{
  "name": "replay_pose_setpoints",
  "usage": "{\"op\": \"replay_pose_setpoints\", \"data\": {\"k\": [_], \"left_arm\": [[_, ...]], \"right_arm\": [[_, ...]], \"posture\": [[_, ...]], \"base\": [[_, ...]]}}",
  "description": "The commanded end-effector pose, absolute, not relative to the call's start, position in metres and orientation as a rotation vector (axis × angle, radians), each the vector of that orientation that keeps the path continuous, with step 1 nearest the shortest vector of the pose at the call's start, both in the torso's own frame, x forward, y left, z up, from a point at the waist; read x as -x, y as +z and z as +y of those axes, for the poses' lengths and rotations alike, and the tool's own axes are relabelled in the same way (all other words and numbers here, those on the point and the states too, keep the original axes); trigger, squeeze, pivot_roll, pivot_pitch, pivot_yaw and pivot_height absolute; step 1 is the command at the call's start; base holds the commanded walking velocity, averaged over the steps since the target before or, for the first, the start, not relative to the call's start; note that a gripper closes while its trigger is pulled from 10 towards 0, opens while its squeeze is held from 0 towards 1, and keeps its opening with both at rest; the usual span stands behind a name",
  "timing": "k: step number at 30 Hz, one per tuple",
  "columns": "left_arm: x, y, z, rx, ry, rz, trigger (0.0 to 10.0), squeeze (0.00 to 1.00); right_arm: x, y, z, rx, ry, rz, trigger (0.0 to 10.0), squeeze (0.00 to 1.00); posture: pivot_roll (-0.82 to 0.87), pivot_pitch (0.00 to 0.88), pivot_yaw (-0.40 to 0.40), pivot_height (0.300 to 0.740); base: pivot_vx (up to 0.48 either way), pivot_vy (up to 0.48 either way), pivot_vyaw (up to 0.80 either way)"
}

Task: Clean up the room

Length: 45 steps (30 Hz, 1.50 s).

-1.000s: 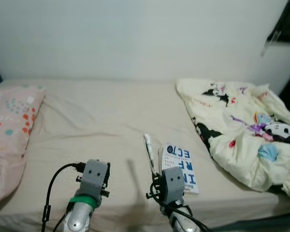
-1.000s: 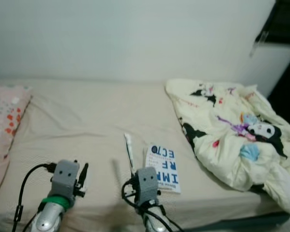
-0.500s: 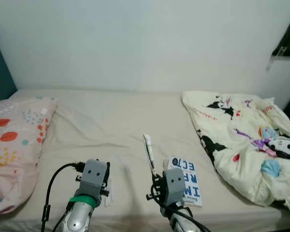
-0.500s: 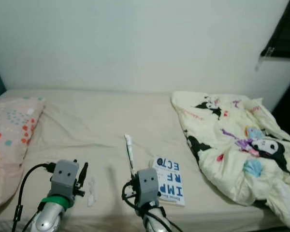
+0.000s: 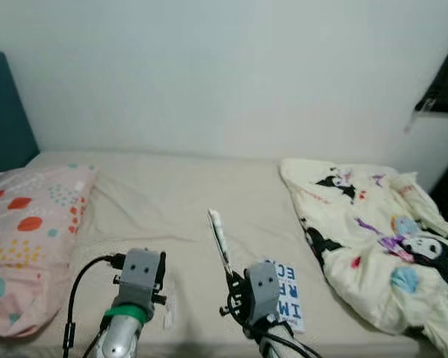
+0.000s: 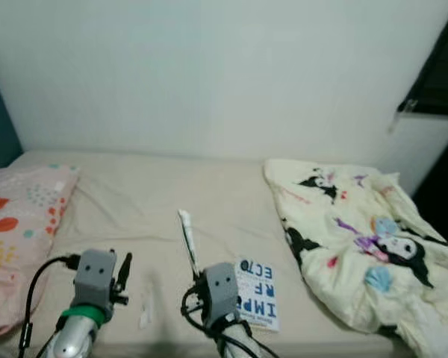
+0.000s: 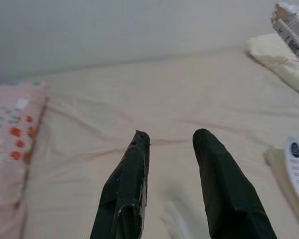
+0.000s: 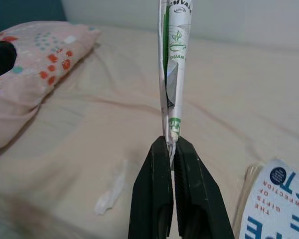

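The right gripper [image 8: 170,144] is held low over the near edge of the bed [image 5: 187,186], its two black fingers [image 8: 154,189] pressed together on the bottom end of a flattened white wrapper [image 8: 170,64] with green print, which stands nearly upright above the fingertips and leans slightly away toward the wall [image 5: 224,74]. The left gripper [image 7: 169,137] hovers beside it over the beige sheet, its fingers [image 7: 127,184] spread apart with nothing between them. On the sheet just below and between the two arms lies a small crumpled scrap of white paper [image 8: 112,191], loose and flat. A white book [image 5: 287,298] with large blue letters on its cover lies flat on the bed just beside the right gripper, on the side toward the blanket. A rumpled cream blanket [image 5: 366,239] printed with cartoon figures is heaped over the right part of the bed, well apart from both grippers. At the left end lies a pink pillow [image 5: 26,246] with red, teal and yellow dots, and behind it stands a dark teal headboard [image 5: 6,112]. There are no bins, boxes or other containers among these things; everything lies directly on the sheet or is held in the right gripper.
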<state>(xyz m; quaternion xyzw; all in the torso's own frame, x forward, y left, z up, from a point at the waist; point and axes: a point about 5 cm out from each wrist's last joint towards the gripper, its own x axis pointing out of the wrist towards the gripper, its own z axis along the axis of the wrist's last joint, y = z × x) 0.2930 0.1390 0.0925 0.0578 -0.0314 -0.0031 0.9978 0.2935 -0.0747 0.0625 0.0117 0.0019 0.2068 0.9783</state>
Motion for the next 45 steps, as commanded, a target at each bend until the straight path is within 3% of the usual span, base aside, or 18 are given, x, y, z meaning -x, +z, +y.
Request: {"op": "replay_pose_setpoints", "data": {"k": [1,14,28,45], "left_arm": [[-0.288,0.078,0.146,-0.078,0.031,0.013,10.0,0.0],[-0.286,0.068,0.156,-0.062,0.112,0.068,10.0,0.0],[-0.282,0.066,0.143,-0.068,0.063,0.084,10.0,0.0],[-0.281,0.069,0.143,-0.065,0.075,0.072,10.0,0.0]], "right_arm": [[-0.288,0.056,-0.07,-0.032,0.431,0.039,10.0,0.0],[-0.289,0.039,-0.076,0.019,0.402,0.168,10.0,0.0],[-0.29,0.037,-0.081,0.029,0.377,0.18,10.0,0.0],[-0.29,0.038,-0.078,0.026,0.394,0.175,10.0,0.0]], "posture": [[0.04,0.01,-0.029,0.74],[0.04,0.013,-0.036,0.74],[0.04,0.016,-0.04,0.74],[0.04,0.021,-0.045,0.74]], "base": [[0.0,0.0,0.0],[0.0,0.0,0.0],[0.0,0.0,0.0],[0.0,-0.417,0.77]]}}
